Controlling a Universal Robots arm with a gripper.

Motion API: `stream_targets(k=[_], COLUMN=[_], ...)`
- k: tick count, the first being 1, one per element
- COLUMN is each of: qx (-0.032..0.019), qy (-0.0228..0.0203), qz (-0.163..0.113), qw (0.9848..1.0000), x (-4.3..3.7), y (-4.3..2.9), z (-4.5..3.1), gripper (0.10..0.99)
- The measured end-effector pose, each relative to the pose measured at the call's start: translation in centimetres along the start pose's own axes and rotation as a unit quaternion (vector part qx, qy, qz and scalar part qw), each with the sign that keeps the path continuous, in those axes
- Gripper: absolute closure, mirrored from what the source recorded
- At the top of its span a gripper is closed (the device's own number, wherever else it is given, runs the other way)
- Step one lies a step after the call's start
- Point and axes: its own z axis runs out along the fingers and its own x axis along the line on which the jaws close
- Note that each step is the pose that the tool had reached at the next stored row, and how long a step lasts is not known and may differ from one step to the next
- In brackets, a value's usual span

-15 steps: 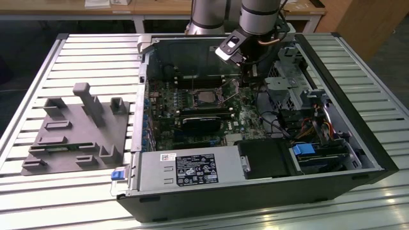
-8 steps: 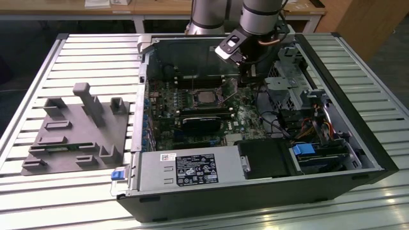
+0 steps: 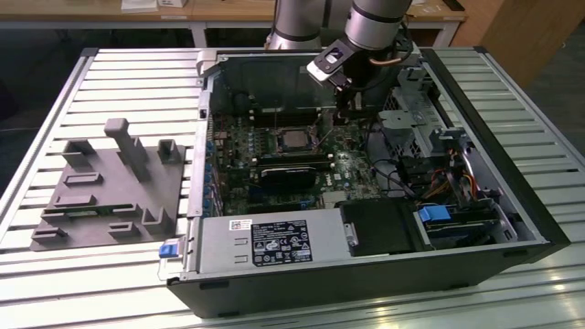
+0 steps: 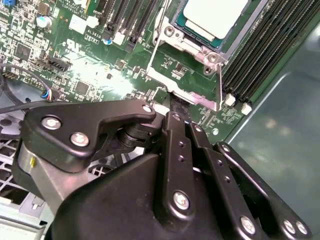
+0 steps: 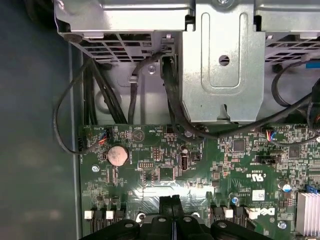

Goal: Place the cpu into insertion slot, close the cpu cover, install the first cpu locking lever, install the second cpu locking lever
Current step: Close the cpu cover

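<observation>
Nearest to you in both wrist views, the claw (image 4: 175, 101) is reaching down over the green board (image 5: 150, 145). In the first wrist view its fingers (image 5: 166, 206) are pressing together with just a thin seam between them. Nothing is caught there.

The second wrist view is adding the socket area. The claw's tips are sitting right at the near edge of the cover (image 4: 187, 46). The cover is standing open, and the cpu (image 4: 215, 15) is showing its grey top uncovered. A thin lever (image 4: 220, 85) is running along the cover's side, next to the memory slots (image 4: 270, 55).

Farther along the board, the first wrist view is giving you a coin cell (image 5: 118, 155). Beyond it, black cables (image 5: 170, 100) are looping up to a metal drive cage (image 5: 222, 60).

The exterior view is giving you the whole scene. The power supply (image 3: 274, 241) is lying at the near end of the open case (image 3: 366, 288), and the cpu is sitting in the slot (image 3: 274, 140) mid-board. The arm (image 3: 375, 27) is coming down from the far side, just to the exterior view's right of the slot. A grey fixture (image 3: 109, 185) is resting on the slatted worktop (image 3: 137, 75), to the exterior view's left of the case.
</observation>
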Motion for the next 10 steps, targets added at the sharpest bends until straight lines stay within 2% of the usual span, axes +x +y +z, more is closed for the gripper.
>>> stream_targets(k=[5,10], qx=[0.0002,0.0002], qy=[0.0002,0.0008], qz=[0.0,0.0], qw=[1.0,1.0], x=[0.0,-0.02], y=[-0.08,-0.74], z=[0.02,0.07], gripper=[0.984,0.984])
